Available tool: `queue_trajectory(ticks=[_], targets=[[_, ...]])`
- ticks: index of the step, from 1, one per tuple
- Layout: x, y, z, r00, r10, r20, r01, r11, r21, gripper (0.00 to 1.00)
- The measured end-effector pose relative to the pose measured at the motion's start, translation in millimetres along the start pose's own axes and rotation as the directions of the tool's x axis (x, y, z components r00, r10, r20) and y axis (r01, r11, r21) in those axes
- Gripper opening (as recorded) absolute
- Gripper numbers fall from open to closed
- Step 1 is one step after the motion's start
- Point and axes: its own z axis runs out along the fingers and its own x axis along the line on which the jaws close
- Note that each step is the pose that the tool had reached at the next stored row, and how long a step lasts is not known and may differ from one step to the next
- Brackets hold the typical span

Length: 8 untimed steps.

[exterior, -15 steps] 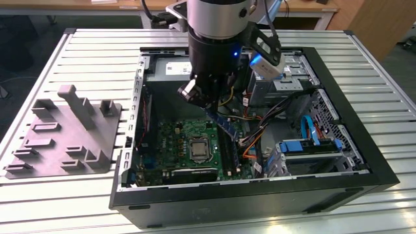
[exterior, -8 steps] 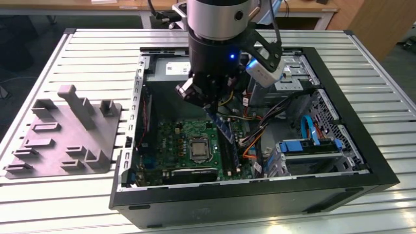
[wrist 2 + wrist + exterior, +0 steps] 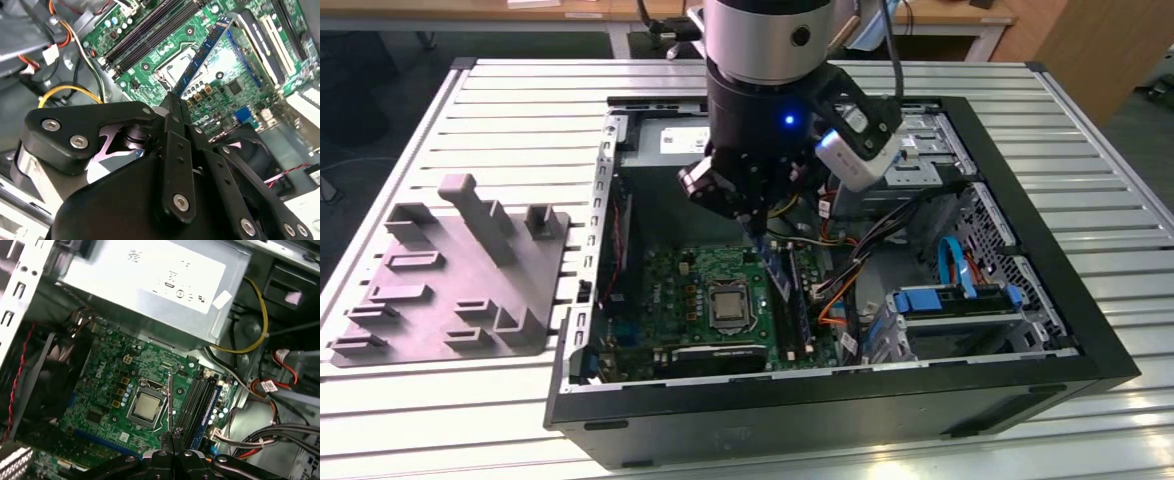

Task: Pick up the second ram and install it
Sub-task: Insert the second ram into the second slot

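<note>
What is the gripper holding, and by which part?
The gripper holds the second ram, pinched at one end; the rest juts out over the motherboard.

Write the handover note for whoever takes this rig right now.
The gripper has its fingers shut on the second ram.
The ram is held in the air inside the open case, over the motherboard by the processor socket. It is beside the black socket rails, not in one.
Done: pickup.
Left: the ram is not yet seated in a rail.
</note>
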Motion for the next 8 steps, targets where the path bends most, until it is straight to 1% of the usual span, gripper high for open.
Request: queue_trajectory(ticks=[2,4,6,8], targets=[[0.0,0.0,0.4,0.9993,0.037,0.0003,-0.037,0.9993,0.0010,0.11],[0.0,0.0,0.8,0.9973,0.073,0.0007,-0.073,0.9973,0.0020,0.11],[0.0,0.0,1.2,0.9941,0.109,0.0011,-0.109,0.9941,0.0029,0.11],[0.0,0.0,1.5,0.9895,0.145,0.0015,-0.145,0.9894,0.0039,0.11]])
